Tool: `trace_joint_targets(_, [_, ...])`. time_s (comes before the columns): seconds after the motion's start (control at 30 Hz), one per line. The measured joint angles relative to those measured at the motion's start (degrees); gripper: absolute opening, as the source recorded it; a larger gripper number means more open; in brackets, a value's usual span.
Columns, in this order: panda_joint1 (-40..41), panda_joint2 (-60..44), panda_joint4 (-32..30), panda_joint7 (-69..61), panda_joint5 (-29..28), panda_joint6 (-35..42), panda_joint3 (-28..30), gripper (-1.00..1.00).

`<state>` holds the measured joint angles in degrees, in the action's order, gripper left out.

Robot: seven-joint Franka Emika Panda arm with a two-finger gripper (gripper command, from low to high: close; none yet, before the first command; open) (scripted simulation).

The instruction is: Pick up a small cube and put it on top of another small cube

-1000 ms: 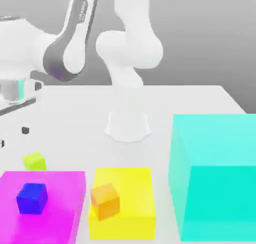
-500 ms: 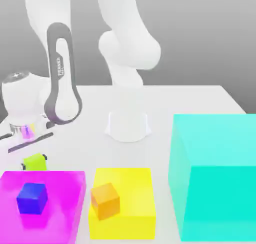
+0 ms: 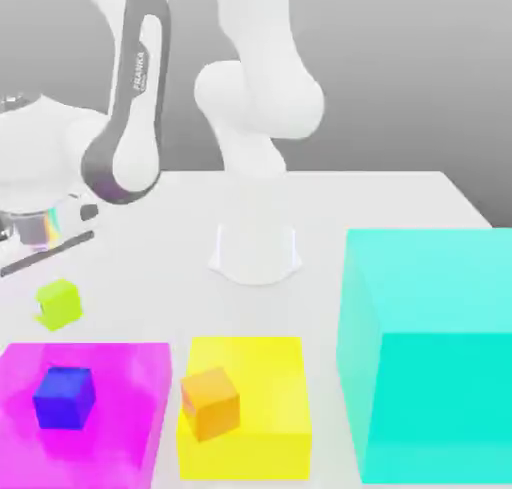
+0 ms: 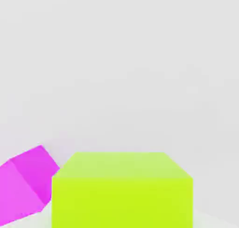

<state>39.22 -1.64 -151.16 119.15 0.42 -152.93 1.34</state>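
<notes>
The small cube (image 3: pixel 58 304), lime yellow-green, hangs slightly tilted just above the white table at the exterior view's left, with a faint shadow under it. My gripper (image 3: pixel 56 293) reaches down from the white hand above and is shut on it. In the hand view the lime cube (image 4: pixel 121 190) looms close, with table just beneath it. A small dark blue cube (image 3: pixel 64 397) rests on the magenta block (image 3: pixel 125 377). A small orange cube (image 3: pixel 210 404) sits on the yellow block (image 3: pixel 262 377).
A tall cyan block (image 3: pixel 430 347) stands at the exterior view's right. The arm's white base (image 3: pixel 256 252) rises at the table's middle back. A corner of the magenta block (image 4: pixel 23 185) shows in the hand view beside the lime cube.
The gripper came down over the lime cube and shut on it. Now the hand has risen, and the cube has come up off the table with it.
</notes>
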Motion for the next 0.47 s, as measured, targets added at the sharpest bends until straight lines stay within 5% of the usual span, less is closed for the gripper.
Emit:
trace_joint_targets(0.2, [-8.6, 0.7, 12.1, -12.0, -0.3, 12.8, -4.7, -1.0])
trace_joint_targets(0.33, [-9.4, -5.4, 12.6, -13.3, -1.1, 7.3, -4.4, -1.0])
trace_joint_targets(0.37, [-9.4, -6.5, 12.5, -13.3, -1.2, 6.0, -4.4, 1.0])
trace_joint_targets(0.47, [-9.4, -6.5, 12.5, -13.3, -1.2, 6.0, -4.4, 1.0])
